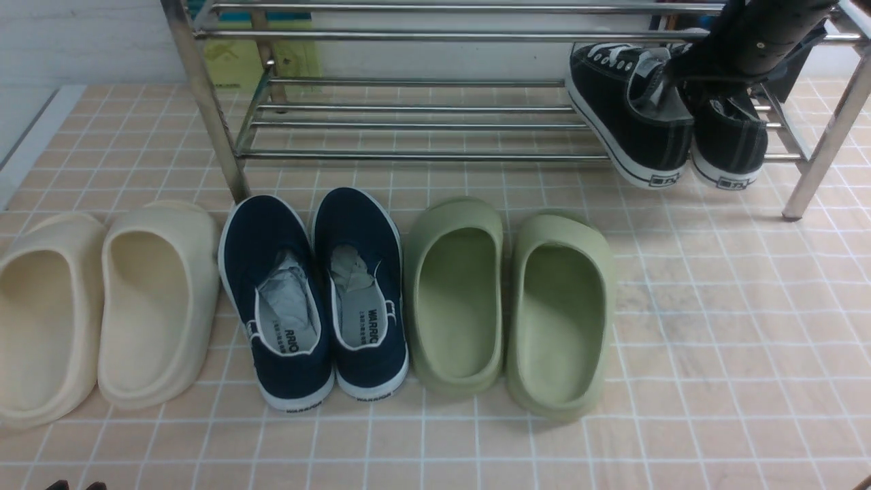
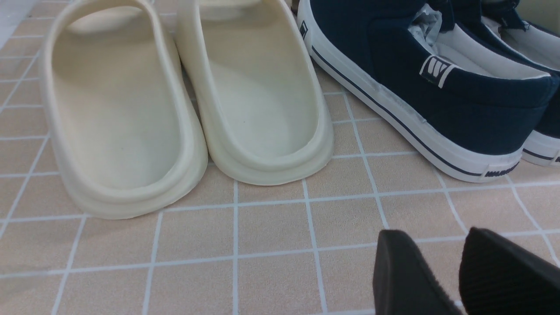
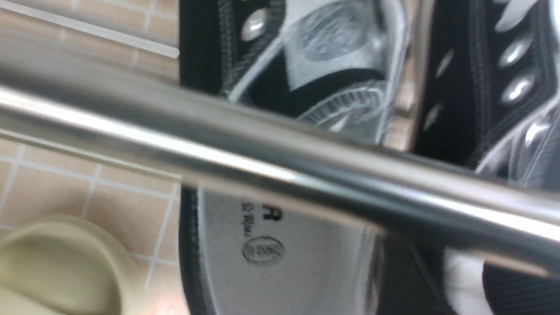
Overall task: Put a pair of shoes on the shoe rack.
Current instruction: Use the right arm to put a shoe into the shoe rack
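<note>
nearest me, the left fingers (image 2: pixel 407 275) hover slightly parted over the table (image 1: pixel 714 354), holding nothing. beyond them, in a row: cream slippers (image 1: pixel 102 306), navy shoes (image 1: pixel 313 292), green slippers (image 1: pixel 510 299). farthest, the black sneakers (image 1: pixel 633 116) rest toes-inward at the right end of the lowest shelf of the shoe rack (image 1: pixel 408 155), heels overhanging. the right arm (image 1: pixel 762 30) meets their collars; i cannot tell its fingers' state.

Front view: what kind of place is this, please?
Likely a home entrance, or a mock-up: a steel shoe rack on a tiled floor, slippers and navy slip-ons lined up before it, black sneakers at its lower shelf.
</note>
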